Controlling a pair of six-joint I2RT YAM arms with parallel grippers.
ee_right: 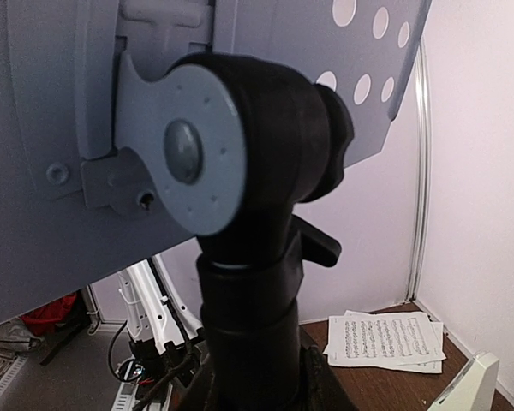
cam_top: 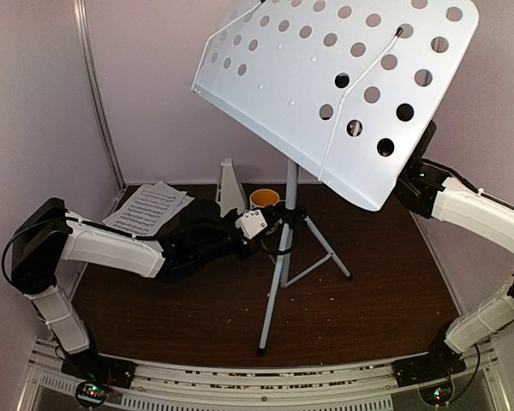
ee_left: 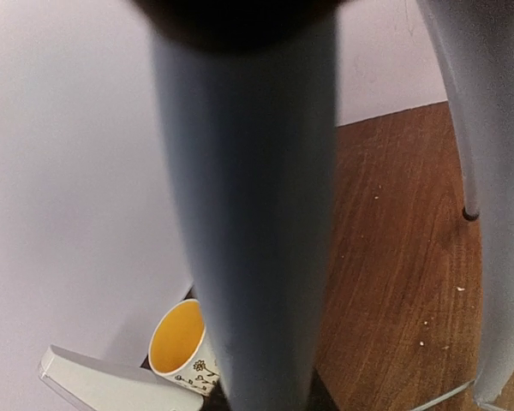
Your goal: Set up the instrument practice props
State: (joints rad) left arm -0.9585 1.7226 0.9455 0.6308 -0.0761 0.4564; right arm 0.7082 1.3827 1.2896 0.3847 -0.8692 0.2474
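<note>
one pale perforated music stand on a tripod, two printed sheet-music pages in one overlapping pile, one white pyramid metronome, one patterned mug with an orange inside, two white robot arms

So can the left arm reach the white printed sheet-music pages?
Probably yes: the pages lie uncovered beside its forearm, but the left gripper sits at the grey stand pole and must retreat.
</note>
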